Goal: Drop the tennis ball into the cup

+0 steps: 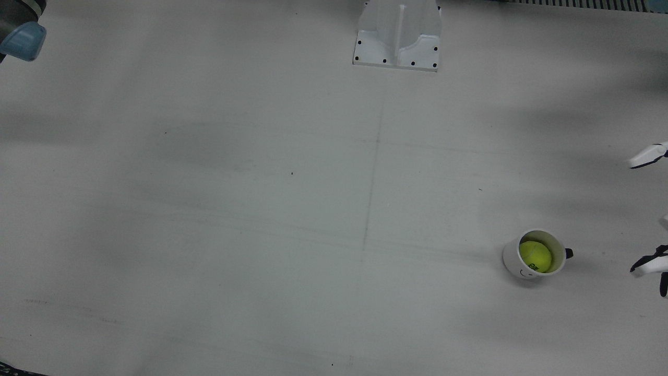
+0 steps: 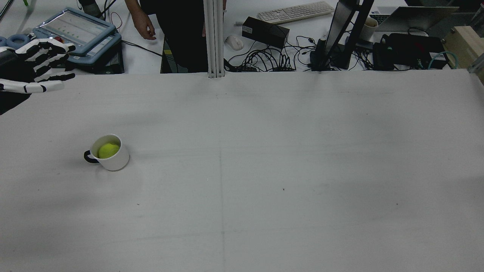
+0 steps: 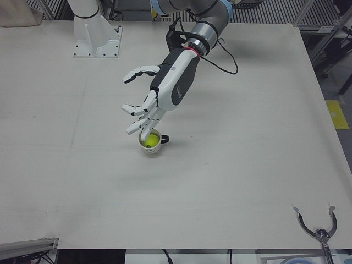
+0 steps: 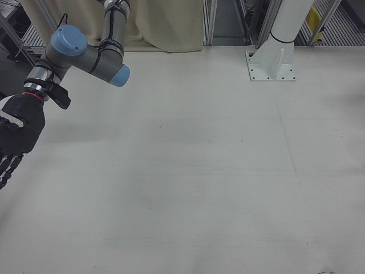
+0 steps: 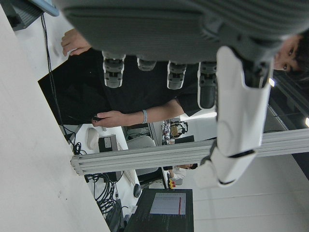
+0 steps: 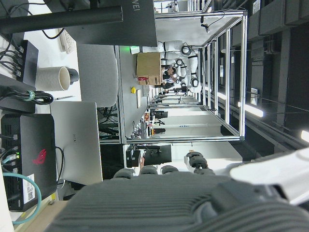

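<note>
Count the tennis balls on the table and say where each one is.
1. The tennis ball sits inside the white cup, on the robot's left half of the table. No others visible.

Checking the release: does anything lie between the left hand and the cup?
No. In the rear view only bare table separates the open left hand from the cup holding the tennis ball.

- The table point(image 2: 302, 151) was a broad, pale grey surface with faint scuff lines.
- A white cup point(image 2: 111, 156) with a dark handle stood upright on it, near its left side in the rear view.
- A white arm pedestal point(image 1: 397, 36) was bolted to it.
</note>
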You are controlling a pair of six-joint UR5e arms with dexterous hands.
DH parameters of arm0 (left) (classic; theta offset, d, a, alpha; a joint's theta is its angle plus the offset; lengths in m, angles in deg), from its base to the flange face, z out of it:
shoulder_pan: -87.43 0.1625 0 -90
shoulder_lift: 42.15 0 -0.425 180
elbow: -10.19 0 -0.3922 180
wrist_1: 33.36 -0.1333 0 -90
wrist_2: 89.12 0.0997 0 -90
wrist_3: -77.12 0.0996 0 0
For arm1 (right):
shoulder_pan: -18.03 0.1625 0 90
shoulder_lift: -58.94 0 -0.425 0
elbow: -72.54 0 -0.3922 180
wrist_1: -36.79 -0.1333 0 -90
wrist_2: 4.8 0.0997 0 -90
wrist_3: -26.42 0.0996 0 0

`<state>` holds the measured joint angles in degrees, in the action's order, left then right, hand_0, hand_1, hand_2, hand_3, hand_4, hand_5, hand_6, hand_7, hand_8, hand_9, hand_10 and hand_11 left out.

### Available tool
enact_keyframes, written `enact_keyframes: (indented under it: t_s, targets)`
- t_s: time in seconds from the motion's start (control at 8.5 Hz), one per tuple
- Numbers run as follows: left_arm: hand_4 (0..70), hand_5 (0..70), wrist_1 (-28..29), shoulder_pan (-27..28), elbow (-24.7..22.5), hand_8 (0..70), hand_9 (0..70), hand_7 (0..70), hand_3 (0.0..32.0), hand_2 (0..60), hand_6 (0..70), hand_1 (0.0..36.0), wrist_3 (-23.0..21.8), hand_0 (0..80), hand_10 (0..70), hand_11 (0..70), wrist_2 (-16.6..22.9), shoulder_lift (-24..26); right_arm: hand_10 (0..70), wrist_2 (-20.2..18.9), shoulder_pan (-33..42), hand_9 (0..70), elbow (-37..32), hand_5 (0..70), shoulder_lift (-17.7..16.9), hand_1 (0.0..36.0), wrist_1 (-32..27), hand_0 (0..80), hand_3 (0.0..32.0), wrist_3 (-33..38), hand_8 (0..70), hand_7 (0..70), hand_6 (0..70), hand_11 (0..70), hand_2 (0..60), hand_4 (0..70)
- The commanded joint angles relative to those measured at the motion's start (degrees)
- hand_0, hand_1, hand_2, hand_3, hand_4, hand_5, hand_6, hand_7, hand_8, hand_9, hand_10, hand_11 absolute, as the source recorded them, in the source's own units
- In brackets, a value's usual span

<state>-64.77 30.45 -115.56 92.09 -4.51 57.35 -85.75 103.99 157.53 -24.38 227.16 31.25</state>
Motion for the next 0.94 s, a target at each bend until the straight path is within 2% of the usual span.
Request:
enact_keyframes:
  t_s: [0.0,0.12,0.24,0.35,0.47,0.59,0.71,0.82]
  targets:
    - [0.0,28.2,-0.05,0.02,0.33,3.0,3.1,16.4,8.4,60.0,19.4,36.0,0.06,58.0,6.6,13.2,0.38,-0.09,0.0,0.0,0.0,0.0,0.0,0.0,0.01,0.0,0.0,0.0,0.0,0.0,0.0,0.0,0.0,0.0,0.0,0.0]
    - [0.0,47.9,-0.05,0.02,0.24,1.5,3.3,17.6,5.8,60.0,12.0,36.0,0.06,58.1,6.6,13.2,0.38,-0.01,0.0,0.0,0.0,0.0,0.0,0.0,0.01,0.0,0.0,0.0,0.0,0.0,0.0,0.0,0.0,0.0,0.0,0.0]
    - [0.0,27.3,-0.05,-0.07,0.24,1.5,3.2,17.4,7.4,60.0,10.4,36.0,0.06,58.5,6.4,13.1,0.38,-0.01,0.0,0.0,0.0,0.0,0.0,0.0,0.01,0.0,0.0,0.0,0.0,0.0,0.0,0.0,0.0,0.0,0.0,0.0]
    - [0.0,37.5,-0.05,-0.07,0.24,3.0,2.5,14.1,6.6,60.0,19.7,36.0,0.06,58.3,6.4,13.0,0.38,-0.01,0.0,0.0,0.0,0.0,0.0,0.0,0.01,0.0,0.0,0.0,0.0,0.0,0.0,0.0,0.0,0.0,0.0,0.0]
    - [0.0,55.1,-0.05,-0.07,0.33,3.0,1.6,13.0,5.0,60.0,18.5,36.0,0.06,58.6,6.1,12.6,0.38,-0.01,0.0,0.0,0.0,0.0,0.0,0.0,0.01,0.0,0.0,0.0,0.0,0.0,0.0,0.0,0.0,0.0,0.0,0.0]
    - [0.0,38.7,-0.05,-0.07,0.33,3.0,1.1,11.2,7.2,60.0,18.7,36.0,0.06,58.7,5.8,12.2,0.38,-0.01,0.0,0.0,0.0,0.0,0.0,0.0,0.01,0.0,0.0,0.0,0.0,0.0,0.0,0.0,0.0,0.0,0.0,0.0]
    - [0.0,30.4,-0.05,-0.07,0.33,3.0,1.4,12.9,8.6,60.0,17.1,36.0,0.06,58.8,5.9,12.4,0.38,-0.01,0.0,0.0,0.0,0.0,0.0,0.0,0.01,0.0,0.0,0.0,0.0,0.0,0.0,0.0,0.0,0.0,0.0,0.0]
    - [0.0,30.1,0.03,-0.07,0.33,3.0,1.2,12.0,8.6,60.0,18.8,36.0,0.06,58.6,5.9,12.4,0.38,-0.01,0.0,0.09,0.0,0.0,0.0,0.0,0.01,0.0,0.0,0.0,0.0,0.0,0.0,0.0,0.0,0.0,0.0,0.0]
